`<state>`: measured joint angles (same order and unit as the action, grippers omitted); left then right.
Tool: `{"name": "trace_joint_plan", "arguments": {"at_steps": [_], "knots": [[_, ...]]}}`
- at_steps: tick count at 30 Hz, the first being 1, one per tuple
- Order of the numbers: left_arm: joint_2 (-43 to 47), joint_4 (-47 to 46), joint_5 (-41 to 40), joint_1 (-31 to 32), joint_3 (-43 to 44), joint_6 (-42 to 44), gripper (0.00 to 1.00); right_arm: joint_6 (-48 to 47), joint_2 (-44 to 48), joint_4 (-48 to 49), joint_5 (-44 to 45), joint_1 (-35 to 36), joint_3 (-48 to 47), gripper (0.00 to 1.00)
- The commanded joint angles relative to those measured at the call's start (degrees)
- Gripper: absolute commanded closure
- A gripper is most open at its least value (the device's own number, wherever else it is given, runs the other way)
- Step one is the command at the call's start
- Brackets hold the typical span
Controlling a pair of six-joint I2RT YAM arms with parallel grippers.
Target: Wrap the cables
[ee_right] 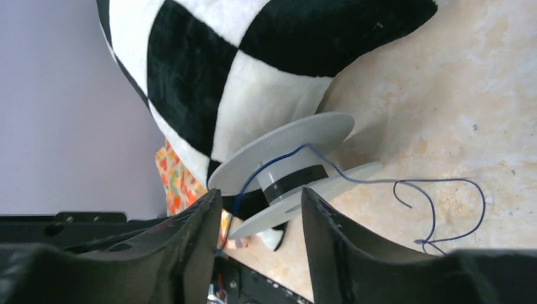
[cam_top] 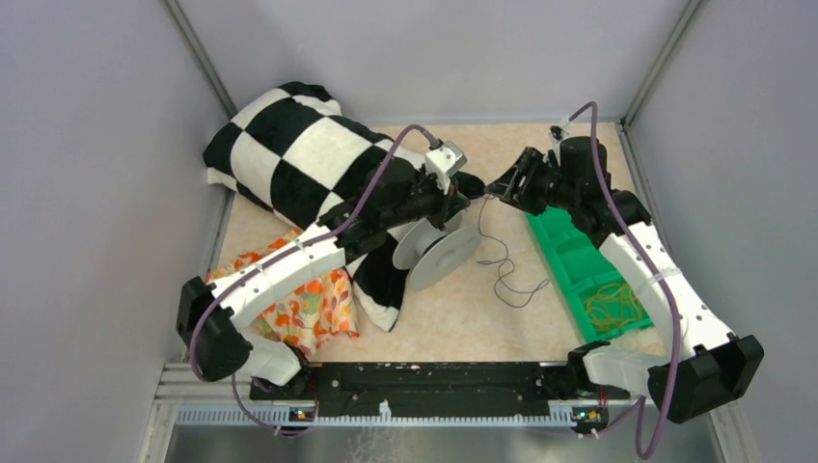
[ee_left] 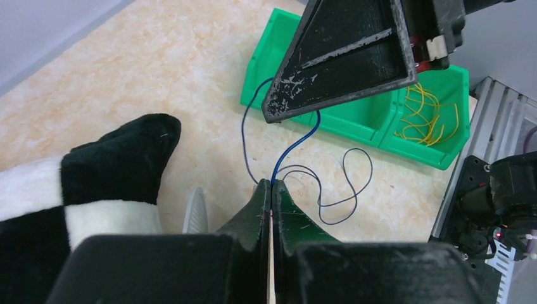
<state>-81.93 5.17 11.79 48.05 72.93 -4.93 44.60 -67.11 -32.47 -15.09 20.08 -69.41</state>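
Cable (cam_top: 503, 273): thin dark blue wire. One end is up at the two gripper tips in the upper middle of the top view, and the rest drops to the table (cam_top: 463, 309) and lies in loose kinked loops between the spool (cam_top: 439, 253) and the green bin (cam_top: 579, 265). Left gripper (ee_left: 271, 187) has its fingers pressed together and pinches the cable right at the tips. In the left wrist view the wire rises from there and passes behind the right gripper's black finger at the top of frame. Right gripper (ee_right: 261, 196) has its jaws spread with a clear gap. A strand runs from the loops on the table up through that gap, close to the finger in the lower left of the frame, and nothing is clamped. The spool lies tilted on the table, with a dark band around the hub; it leans on the black-and-white checkered pillow (cam_top: 299, 154), which fills the upper left of the top view. Yellow rubber bands (cam_top: 617, 307) sit in the bin's near compartment. Floral cloth (cam_top: 309, 304) is in the lower left, partly under the pillow and left arm.
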Motion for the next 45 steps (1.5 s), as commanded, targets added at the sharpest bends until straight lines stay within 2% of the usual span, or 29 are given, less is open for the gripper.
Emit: {"name": "trace_joint_plan", "arguments": {"at_steps": [1, 3, 6, 11, 14, 20, 28, 38, 40, 43, 45], "knots": [[4.5, 2.6, -2.5, -0.1, 0.4, 1.9, 1.00, -2.8, 0.7, -0.7, -0.7, -0.2, -1.8, 0.36], [5.6, 5.3, -2.8, -0.2, 0.8, 2.1, 1.00, -4.8, 1.2, -2.4, -0.4, -0.6, -2.8, 0.24], [7.2, 9.2, -3.0, -0.2, 1.4, 2.1, 1.00, -8.5, 2.0, -4.8, 0.5, -1.1, -4.1, 0.16], [7.9, 15.7, -2.0, -0.8, 4.4, 1.2, 1.00, -14.5, 3.4, -7.2, 3.4, -1.8, -5.3, 0.14], [5.4, 21.7, -0.7, -2.6, 8.7, -0.8, 1.00, -16.2, 5.2, -7.4, 5.7, -1.9, -5.2, 0.14], [4.0, 24.5, 0.2, -4.1, 9.9, -3.9, 1.00, -17.1, 10.6, 0.8, 3.3, -1.8, 0.9, 0.14], [3.1, 26.6, 5.2, -5.5, 10.6, -6.2, 1.00, -18.2, 13.3, 19.4, -6.3, -0.7, 14.5, 0.17], [4.1, 25.0, 6.9, -5.6, 10.0, -7.3, 1.00, -19.8, 7.5, 30.5, -3.3, 5.1, 20.1, 0.23], [4.0, 24.8, 7.8, -5.6, 9.8, -7.3, 1.00, -19.9, 5.9, 31.9, -1.3, 6.2, 20.3, 0.26], [4.3, 24.0, 8.4, -5.6, 8.8, -7.6, 1.00, -18.4, 3.6, 35.5, 0.6, 6.6, 20.9, 0.41], [4.5, 23.9, 8.6, -5.6, 8.2, -7.7, 1.00, -17.5, 2.7, 36.6, 3.1, 6.5, 21.0, 0.45]]}}
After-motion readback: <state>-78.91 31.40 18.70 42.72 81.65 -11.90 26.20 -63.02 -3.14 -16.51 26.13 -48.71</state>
